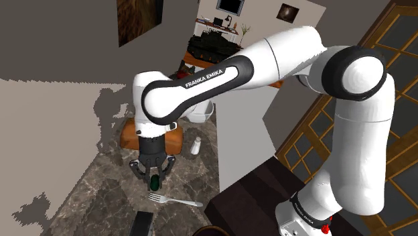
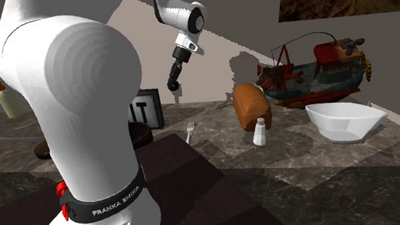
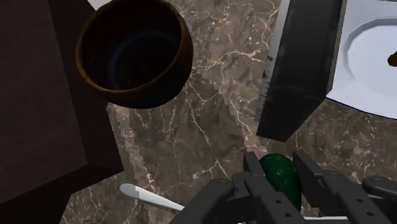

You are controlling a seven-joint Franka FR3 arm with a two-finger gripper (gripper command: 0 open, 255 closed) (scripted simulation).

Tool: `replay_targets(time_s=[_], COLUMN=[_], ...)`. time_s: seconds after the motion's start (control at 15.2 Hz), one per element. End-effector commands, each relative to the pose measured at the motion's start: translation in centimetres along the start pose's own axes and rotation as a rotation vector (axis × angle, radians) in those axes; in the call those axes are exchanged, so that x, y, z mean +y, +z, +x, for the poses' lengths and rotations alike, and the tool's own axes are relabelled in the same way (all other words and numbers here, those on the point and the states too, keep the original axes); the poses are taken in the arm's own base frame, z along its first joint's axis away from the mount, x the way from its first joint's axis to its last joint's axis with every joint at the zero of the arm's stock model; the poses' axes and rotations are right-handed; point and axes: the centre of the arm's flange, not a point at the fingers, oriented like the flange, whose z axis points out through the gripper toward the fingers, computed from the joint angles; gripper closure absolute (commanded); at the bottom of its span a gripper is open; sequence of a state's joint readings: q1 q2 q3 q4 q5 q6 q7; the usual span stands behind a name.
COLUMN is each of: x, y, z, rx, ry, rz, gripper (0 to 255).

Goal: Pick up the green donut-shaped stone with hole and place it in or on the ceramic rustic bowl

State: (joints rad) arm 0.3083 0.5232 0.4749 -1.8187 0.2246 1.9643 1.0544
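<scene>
Holding the green stone (image 3: 280,181), pinched between the black gripper's (image 3: 277,167) fingers, clear above the marble counter (image 3: 210,108). We list the dark brown bowl (image 3: 133,54) as empty, well apart beyond the fingertips, beside the stand (image 3: 38,95); the carry likely runs that way.

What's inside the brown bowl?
Nothing visible: the brown bowl looks empty, its bottom dark. The green stone is clasped in the gripper. The rim hides part of the inner wall.
</scene>
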Motion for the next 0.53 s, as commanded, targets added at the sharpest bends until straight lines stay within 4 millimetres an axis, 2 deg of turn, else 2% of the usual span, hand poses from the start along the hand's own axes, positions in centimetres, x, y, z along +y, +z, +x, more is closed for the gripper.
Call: replay_targets(time_s=[0.0,0.46], x=[1.6,7.5], y=[1.1,5.0], z=[-1.8,-7.8], rx=[0.001,0.001], ry=[0.001,0.001], rz=[0.0,0.0], gripper=[255,255])
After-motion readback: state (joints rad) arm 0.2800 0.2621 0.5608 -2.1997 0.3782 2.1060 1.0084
